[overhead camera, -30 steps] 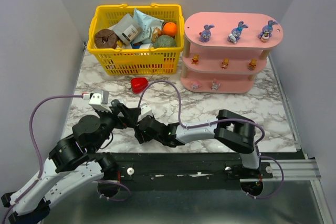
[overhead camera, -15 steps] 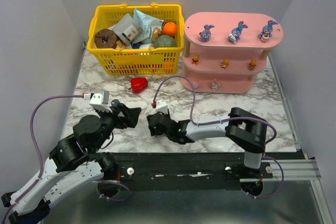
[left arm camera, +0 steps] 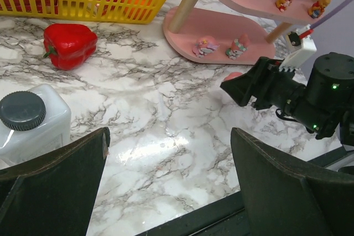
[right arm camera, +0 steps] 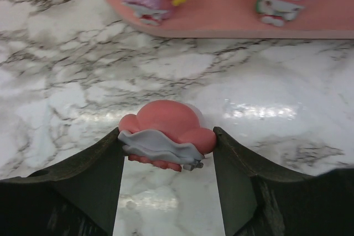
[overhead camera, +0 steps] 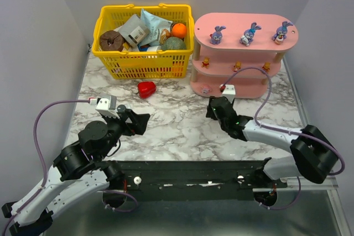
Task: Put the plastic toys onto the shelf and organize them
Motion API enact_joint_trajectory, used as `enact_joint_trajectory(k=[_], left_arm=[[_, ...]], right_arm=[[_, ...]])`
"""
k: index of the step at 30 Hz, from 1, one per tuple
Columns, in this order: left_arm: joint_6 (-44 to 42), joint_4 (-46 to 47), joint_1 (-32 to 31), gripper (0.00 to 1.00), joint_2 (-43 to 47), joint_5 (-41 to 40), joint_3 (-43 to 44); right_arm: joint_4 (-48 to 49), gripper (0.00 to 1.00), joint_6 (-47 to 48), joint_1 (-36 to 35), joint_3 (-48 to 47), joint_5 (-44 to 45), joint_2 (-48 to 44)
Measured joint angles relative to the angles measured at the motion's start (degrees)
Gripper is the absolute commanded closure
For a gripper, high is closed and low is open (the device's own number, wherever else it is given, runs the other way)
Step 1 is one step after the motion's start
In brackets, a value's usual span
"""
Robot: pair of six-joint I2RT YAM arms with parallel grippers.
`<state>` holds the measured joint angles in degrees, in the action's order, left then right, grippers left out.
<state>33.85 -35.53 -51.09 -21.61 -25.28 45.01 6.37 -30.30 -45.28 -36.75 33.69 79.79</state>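
The pink three-tier shelf (overhead camera: 232, 24) stands at the back right. Three purple-blue bunnies (overhead camera: 250, 34) are on its top board, three orange toys (overhead camera: 237, 67) on the middle board, and two pink-white toys (overhead camera: 206, 88) on the bottom board. My right gripper (right arm camera: 167, 143) is shut on a third pink-white toy (right arm camera: 166, 126) just above the marble, a short way in front of the bottom board (right arm camera: 221, 4). My left gripper (left arm camera: 168, 164) hangs open over the marble at the near left with nothing between its fingers.
A yellow basket (overhead camera: 144, 66) full of groceries stands at the back left. A red bell pepper (overhead camera: 146, 88) lies in front of it. A white bottle with a dark cap (left arm camera: 27, 120) sits beside my left gripper. Grey walls close in both sides.
My right arm has swung from beside the left gripper across to the right, carrying the pink-white toy towards the shelf's bottom board. The left arm has stayed put.
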Motion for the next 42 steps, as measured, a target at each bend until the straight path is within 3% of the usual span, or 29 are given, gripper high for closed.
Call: enact_joint_trajectory(k=[13,31,42], left_arm=[[-0.39,0.74,0.00,0.01,-0.52,0.46,-0.15],[-0.68,1.33,0.00,0.01,-0.13,0.87,-0.46],[-1.05,1.92,0.00,0.01,-0.13,1.97,-0.48]], right_arm=[[0.26,0.58,5.51,20.06,8.11,-6.34,-12.46],[-2.43,0.58,-0.96,28.50,3.72,-7.43,-5.42],[-5.62,0.58,-18.25,31.91,3.61,-4.96,-3.89]])
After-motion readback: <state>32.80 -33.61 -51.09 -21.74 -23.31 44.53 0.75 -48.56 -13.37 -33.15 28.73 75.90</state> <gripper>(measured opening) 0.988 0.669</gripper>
